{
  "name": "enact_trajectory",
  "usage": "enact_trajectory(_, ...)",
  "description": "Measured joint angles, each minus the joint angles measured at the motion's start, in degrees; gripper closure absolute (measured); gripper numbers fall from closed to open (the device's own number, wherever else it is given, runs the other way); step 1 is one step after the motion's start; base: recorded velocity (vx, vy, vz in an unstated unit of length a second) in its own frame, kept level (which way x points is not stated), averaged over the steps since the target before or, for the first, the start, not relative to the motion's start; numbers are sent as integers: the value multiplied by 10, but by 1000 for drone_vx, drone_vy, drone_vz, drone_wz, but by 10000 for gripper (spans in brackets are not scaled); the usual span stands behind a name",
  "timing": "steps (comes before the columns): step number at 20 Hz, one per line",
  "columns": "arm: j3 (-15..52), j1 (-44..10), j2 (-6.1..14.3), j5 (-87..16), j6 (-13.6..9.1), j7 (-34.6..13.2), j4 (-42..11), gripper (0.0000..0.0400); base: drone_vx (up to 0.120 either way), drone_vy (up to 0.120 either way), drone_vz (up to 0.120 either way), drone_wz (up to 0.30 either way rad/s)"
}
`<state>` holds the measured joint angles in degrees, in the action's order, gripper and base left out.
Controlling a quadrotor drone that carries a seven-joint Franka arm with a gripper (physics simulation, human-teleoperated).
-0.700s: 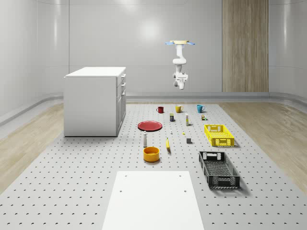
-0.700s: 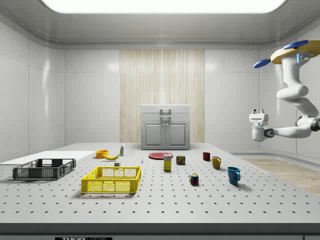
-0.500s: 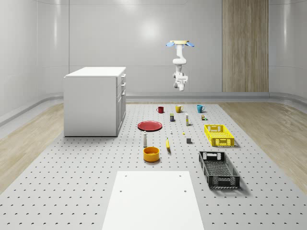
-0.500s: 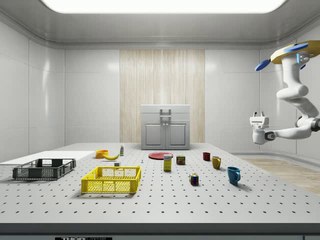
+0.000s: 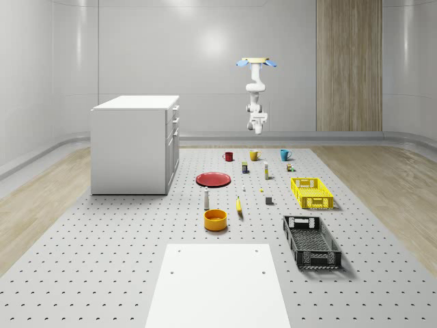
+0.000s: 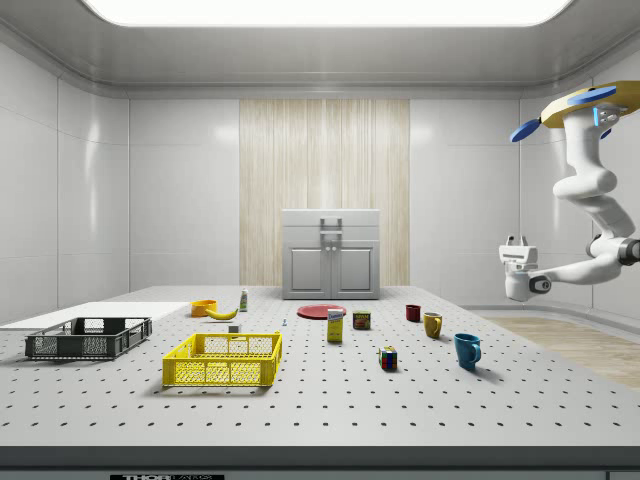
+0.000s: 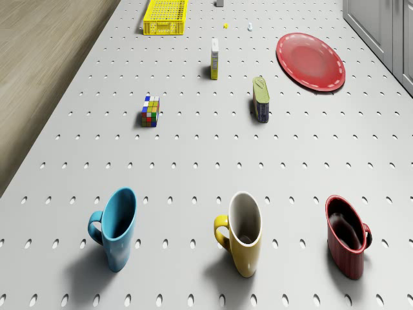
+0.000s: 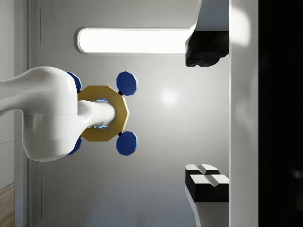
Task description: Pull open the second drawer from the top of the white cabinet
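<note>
The white cabinet (image 5: 135,145) stands at the whole-scene view's left, its drawer fronts (image 5: 175,126) facing the table. In the side view the cabinet (image 6: 331,262) is far back, and its second drawer (image 6: 331,237) sits flush and shut. The drone (image 5: 257,62) hovers high over the table's far end, above the mugs and well away from the cabinet. Its arm hangs down and the gripper (image 6: 516,243) turns upward in free air. In the wrist view the gripper (image 8: 207,113) is open and empty, its fingers (image 8: 206,182) wide apart, with the drone's body (image 8: 102,112) behind.
Below the drone stand a blue mug (image 7: 115,227), a yellow mug (image 7: 242,232) and a red mug (image 7: 347,236). Further on lie a Rubik's cube (image 7: 150,111), a can (image 7: 261,99), a red plate (image 7: 310,61) and a yellow crate (image 7: 166,16). A black crate (image 5: 311,241) is nearer the front.
The hand has sunk a little and tipped upward on the arm. The drone has stayed at about the same spot and height. The cabinet's drawers have not moved.
</note>
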<state>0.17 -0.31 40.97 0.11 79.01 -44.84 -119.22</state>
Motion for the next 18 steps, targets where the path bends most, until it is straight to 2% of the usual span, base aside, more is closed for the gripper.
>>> enact_trajectory(6, -11, 1, -7, 20, -9, 2, 18, 99, 0, 0, 0, 0)
enact_trajectory(8, -96, 18, -7, 153, -12, 23, 6, 96, 0, -80, 0, 0)
enact_trajectory(12, -239, 58, 0, 372, -14, 59, -61, 93, 40, -120, 0, 0)
enact_trajectory(13, -264, 68, 2, 410, -13, 66, -78, 94, 120, -120, 0, 0)
enact_trajectory(18, -344, 111, 17, 528, -7, 87, -141, 97, 120, -120, 120, 0)
